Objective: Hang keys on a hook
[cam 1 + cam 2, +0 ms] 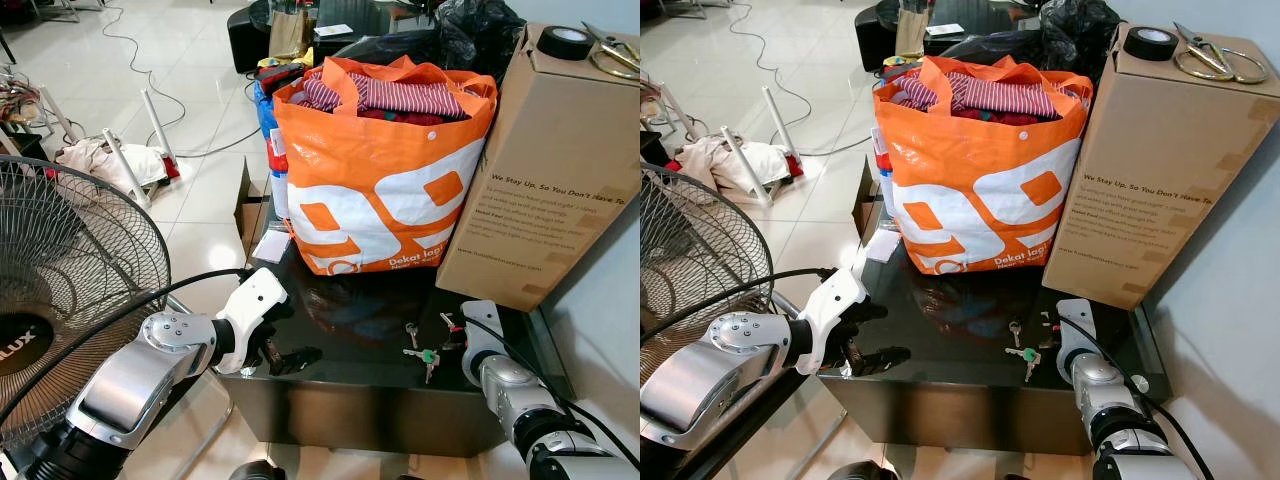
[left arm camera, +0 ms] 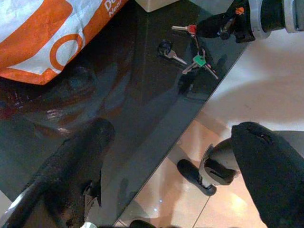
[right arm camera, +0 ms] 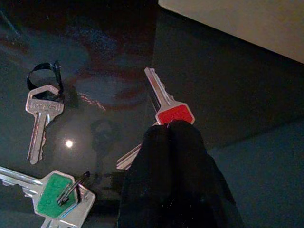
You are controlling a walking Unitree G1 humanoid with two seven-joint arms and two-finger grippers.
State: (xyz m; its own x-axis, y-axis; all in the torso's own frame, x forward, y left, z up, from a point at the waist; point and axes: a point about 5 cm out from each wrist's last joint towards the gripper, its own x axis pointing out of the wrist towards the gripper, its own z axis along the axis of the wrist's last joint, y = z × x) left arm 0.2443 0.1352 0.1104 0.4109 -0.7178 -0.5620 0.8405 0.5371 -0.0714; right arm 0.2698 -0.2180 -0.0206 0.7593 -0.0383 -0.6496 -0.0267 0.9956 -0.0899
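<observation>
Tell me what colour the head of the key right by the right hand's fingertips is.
Red key, seen best in the right wrist view, at the right hand.

Black glossy table (image 1: 370, 385) carries keys (image 1: 428, 352), orange bag (image 1: 375, 190) (full), cardboard box (image 1: 540, 170).

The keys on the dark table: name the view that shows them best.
Right wrist view: the keys lie close, heads, colours and ring plain, right end effector at the red one. Both eye views and the left wrist view show them small on the table.
</observation>
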